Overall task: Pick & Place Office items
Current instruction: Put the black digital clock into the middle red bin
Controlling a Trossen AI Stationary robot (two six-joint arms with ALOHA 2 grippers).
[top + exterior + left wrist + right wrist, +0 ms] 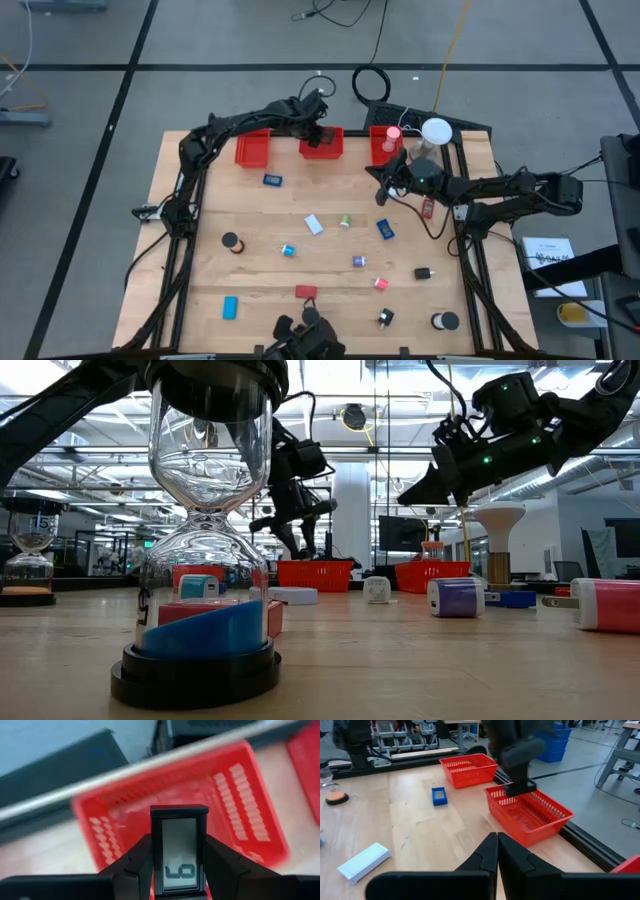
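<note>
Left pincer (177,865) grips a small black timer (179,850) over the middle red bin (321,147) at the counter's far edge.
The timer looks light, rigid and smooth; it is clamped across its narrow edges. The bin beneath appears empty. Right pincer (497,851) is closed, holding nothing, near the far-right bin (382,145).

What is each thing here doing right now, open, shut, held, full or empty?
Left gripper: shut on a small black timer, above the middle bin.
Small black timer: held flat, display showing.
Middle bin: looks empty.
Right gripper: shut, holding nothing.
Hourglass: upright, blue sand lying at the bottom.
</note>
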